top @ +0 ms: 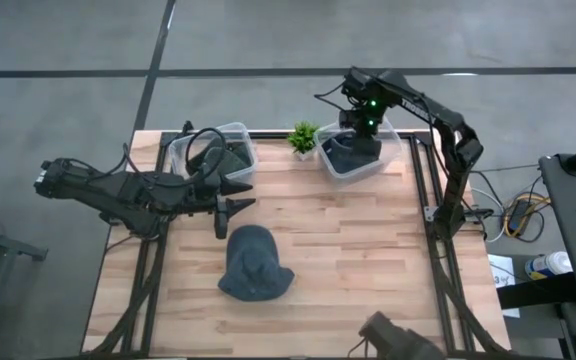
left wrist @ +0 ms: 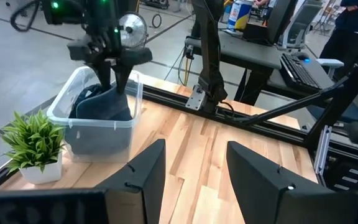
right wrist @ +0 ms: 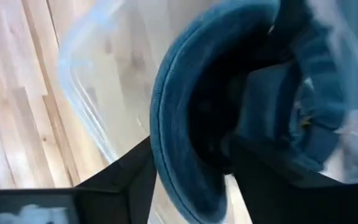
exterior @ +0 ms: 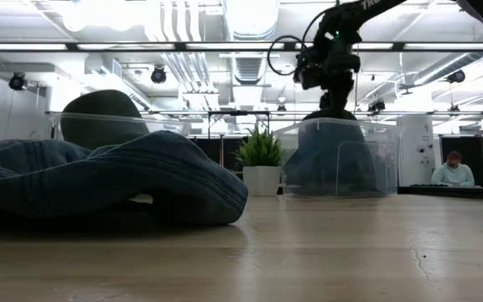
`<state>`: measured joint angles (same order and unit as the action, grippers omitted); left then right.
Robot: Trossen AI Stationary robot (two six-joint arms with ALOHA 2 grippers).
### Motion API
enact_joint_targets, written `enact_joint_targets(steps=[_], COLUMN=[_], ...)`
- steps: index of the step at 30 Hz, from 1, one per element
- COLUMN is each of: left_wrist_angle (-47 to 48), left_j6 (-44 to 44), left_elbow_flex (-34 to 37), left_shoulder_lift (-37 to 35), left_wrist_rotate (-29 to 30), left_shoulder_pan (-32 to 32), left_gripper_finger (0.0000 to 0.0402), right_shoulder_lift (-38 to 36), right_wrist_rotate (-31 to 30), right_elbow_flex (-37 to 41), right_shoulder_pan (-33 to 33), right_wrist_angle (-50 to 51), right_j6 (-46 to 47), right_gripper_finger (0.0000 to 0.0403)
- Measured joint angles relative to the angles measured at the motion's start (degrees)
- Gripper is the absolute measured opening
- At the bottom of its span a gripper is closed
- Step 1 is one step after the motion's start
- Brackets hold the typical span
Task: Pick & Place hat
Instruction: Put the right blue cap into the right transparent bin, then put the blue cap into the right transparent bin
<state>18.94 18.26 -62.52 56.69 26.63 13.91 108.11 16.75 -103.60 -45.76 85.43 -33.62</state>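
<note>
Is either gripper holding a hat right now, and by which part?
The right gripper reaches into the right bin at a dark blue hat; a grip cannot be told. The left gripper is open, holding nothing.

Pale planked wood surface point(top: 368, 250) with a smooth satin sheen, soft matt blue cloth hat point(top: 255, 264), clear glossy plastic bins point(top: 353, 160), matt dark plastic end effector fingers point(left wrist: 145, 177), black metal frame rails point(top: 428, 190)
</note>
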Motion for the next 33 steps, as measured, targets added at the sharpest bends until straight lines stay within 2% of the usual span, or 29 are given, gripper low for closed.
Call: enact_joint_targets(steps=[9,16,20,27,33], left_wrist_angle=[0.0,2.0,4.9,12.7,24.1], left_j6=[-0.4,0.2,3.7,14.5,33.9], left_elbow_flex=[0.0,0.0,0.0,0.0,0.0], left_shoulder_lift=[0.0,-0.1,-0.4,-1.0,-0.9], left_wrist_rotate=[0.0,-3.0,-5.0,-9.3,-13.4], left_shoulder_pan=[0.0,0.0,0.0,0.0,0.0], left_gripper_finger=[0.0163,0.0163,0.0163,0.0163,0.0163], right_shoulder_lift=[-0.1,-0.8,-3.0,-9.0,-14.1], right_wrist_rotate=[-0.2,0.1,4.0,5.7,5.8], right_elbow_flex=[-11.7,-22.9,-27.2,-28.6,-25.9], right_shoulder_pan=[0.0,1.8,5.0,13.1,21.2], right_wrist_angle=[2.4,4.5,4.6,4.5,4.6], right_j6=[3.0,13.0,15.7,22.5,31.8], right_gripper_finger=[0.0224,0.0226,0.0224,0.0224,0.0221])
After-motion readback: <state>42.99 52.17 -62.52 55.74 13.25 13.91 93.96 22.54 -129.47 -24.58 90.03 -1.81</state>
